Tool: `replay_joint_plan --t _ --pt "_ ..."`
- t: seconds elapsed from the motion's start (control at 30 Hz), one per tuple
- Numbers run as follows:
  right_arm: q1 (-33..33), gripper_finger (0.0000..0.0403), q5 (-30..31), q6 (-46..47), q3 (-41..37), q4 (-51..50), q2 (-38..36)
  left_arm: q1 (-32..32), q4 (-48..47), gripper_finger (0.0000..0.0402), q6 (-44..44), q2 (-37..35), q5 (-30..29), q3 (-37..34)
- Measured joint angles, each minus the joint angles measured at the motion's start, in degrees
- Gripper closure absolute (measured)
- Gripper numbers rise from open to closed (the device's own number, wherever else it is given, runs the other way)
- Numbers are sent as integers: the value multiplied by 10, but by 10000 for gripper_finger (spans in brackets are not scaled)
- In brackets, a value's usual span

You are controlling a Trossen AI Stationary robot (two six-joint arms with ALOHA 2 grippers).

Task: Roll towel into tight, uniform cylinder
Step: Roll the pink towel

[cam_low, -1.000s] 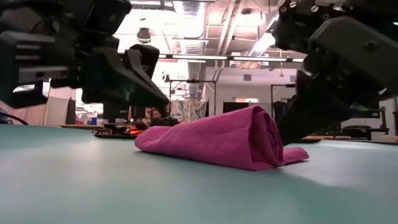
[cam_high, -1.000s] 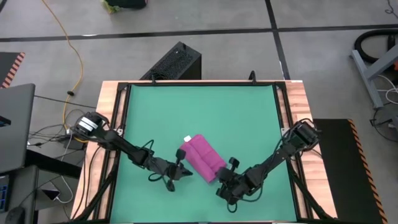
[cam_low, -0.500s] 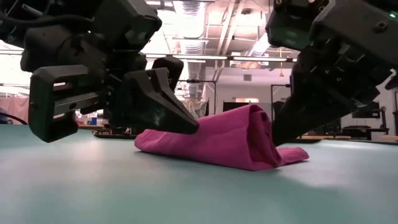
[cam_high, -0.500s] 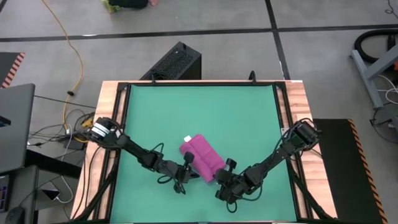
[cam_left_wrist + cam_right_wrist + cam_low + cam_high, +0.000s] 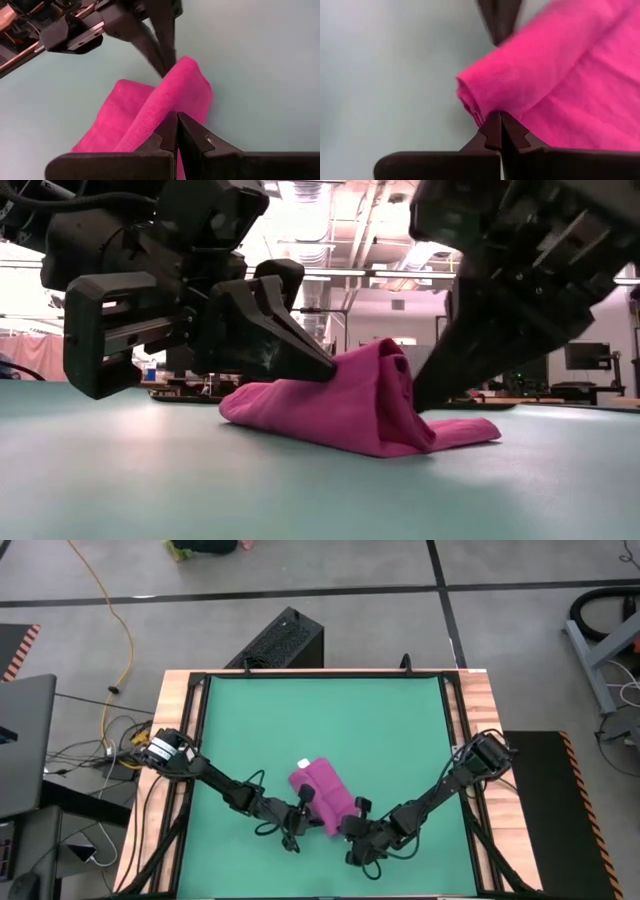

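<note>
Both grippers moved in on towel (image 5: 322,792); left gripper (image 5: 306,812) and right gripper (image 5: 347,823) jaws closed, pressing its folded ends.

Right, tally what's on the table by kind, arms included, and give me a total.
Magenta-pink soft cloth towel: 1
Green flat mat covering the table: 1
Dark robot arms: 2, left pincer and right pincer, both shut and pressed against the towel's near end
Total: 4
</note>
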Motion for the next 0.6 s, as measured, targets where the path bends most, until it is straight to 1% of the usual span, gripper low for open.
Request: replay_joint_plan --t 0.17,0.4,0.6 --pt "-12 393 -32 -44 0 38 0 0 0 401 0 0 0 0" --pt "-22 393 -51 -45 0 38 0 0 4 402 -1 0 -1 2" --pt "-28 393 -95 -46 0 36 0 0 4 401 9 -1 -1 21"
